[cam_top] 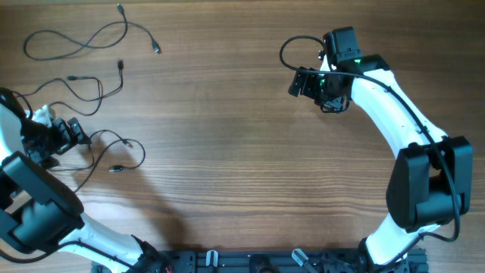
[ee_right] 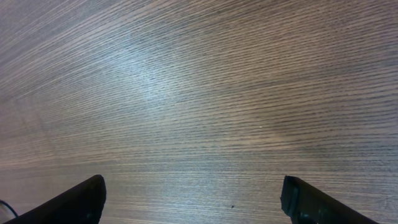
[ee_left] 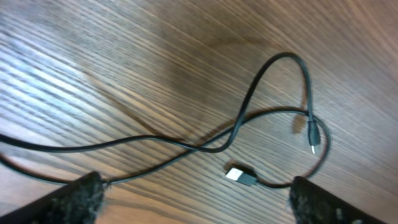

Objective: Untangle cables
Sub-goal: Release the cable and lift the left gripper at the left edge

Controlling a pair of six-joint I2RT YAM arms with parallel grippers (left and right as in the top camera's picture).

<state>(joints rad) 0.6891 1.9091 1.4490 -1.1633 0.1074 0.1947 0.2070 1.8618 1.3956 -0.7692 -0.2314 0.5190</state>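
- Wooden table [cam_top: 227, 152] fills the view, and my two arms reach in from the near edge.
- My left arm hugs the far left edge, wrist turned toward the middle. My left claw [cam_top: 79, 135] hangs low over the wood, jaws wide, gripping nothing.
- Between its fingertips [ee_left: 74, 202] lies the nearest cable [ee_left: 241, 123], looping and crossing itself, its two plug ends close together.
- Beyond it the middle cable [cam_top: 120, 80] and the far cable [cam_top: 125, 26] lie apart toward the far left corner.
- My right arm arcs up the right side, wrist bent toward the centre. My right claw [cam_top: 303, 82] gapes wide too, over bare wood, well apart from every cable.
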